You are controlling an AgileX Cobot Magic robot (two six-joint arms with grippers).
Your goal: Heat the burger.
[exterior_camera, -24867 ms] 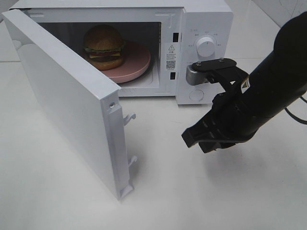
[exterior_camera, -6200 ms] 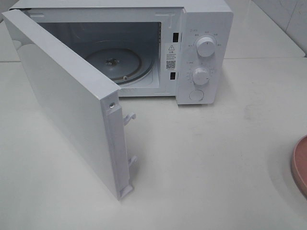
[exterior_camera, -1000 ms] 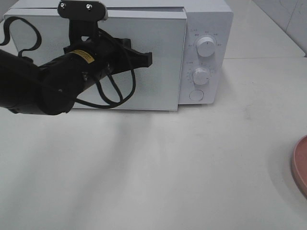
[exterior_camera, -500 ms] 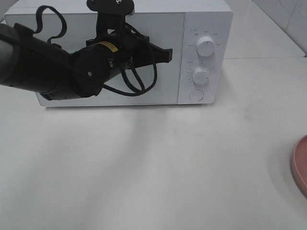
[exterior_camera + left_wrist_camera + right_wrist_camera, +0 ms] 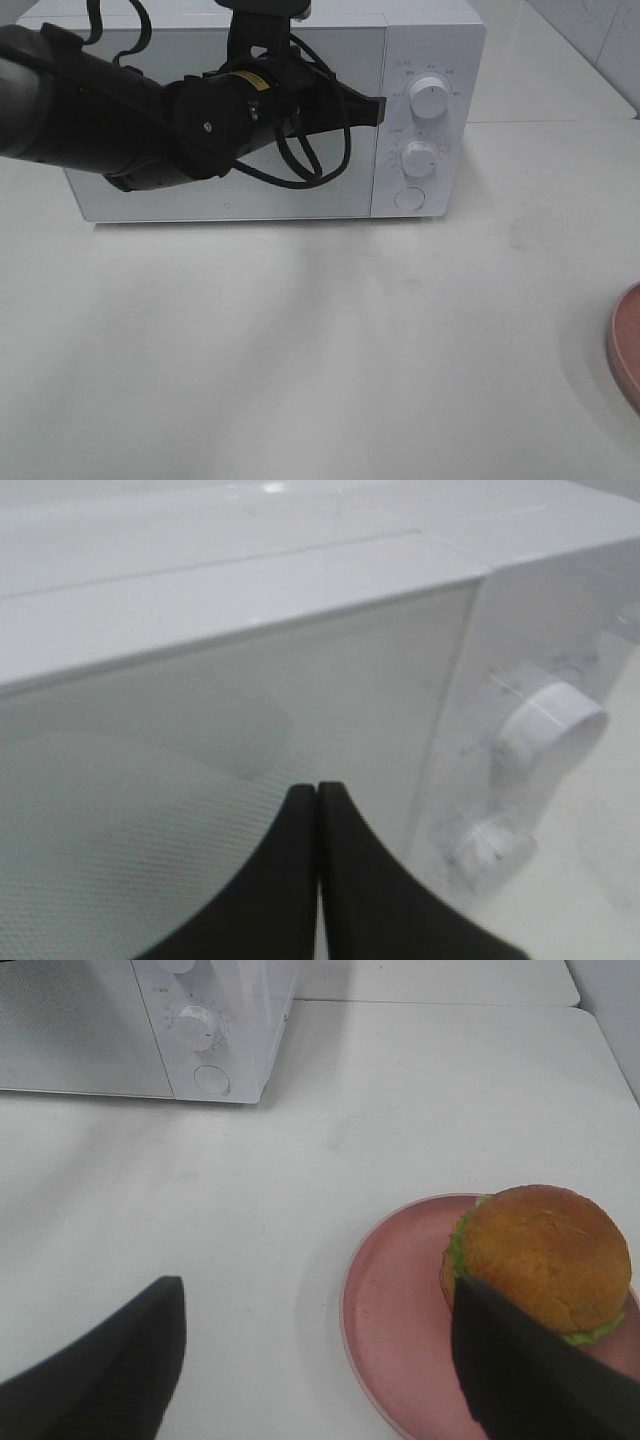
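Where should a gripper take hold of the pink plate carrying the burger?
Grip the pink plate by its bare rim on the side facing the microwave, coming in low from there. The burger sits off-centre toward the far side, so the near rim is the widest clear edge.

Kitchen-like test bench, white microwave (image 5: pixel 270 120) on plain white table (image 5: pixel 350 350), tiled wall (image 5: pixel 600 40) behind

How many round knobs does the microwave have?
2: the upper knob and the lower knob under it, on the microwave panel. Below them sits a flat round button.
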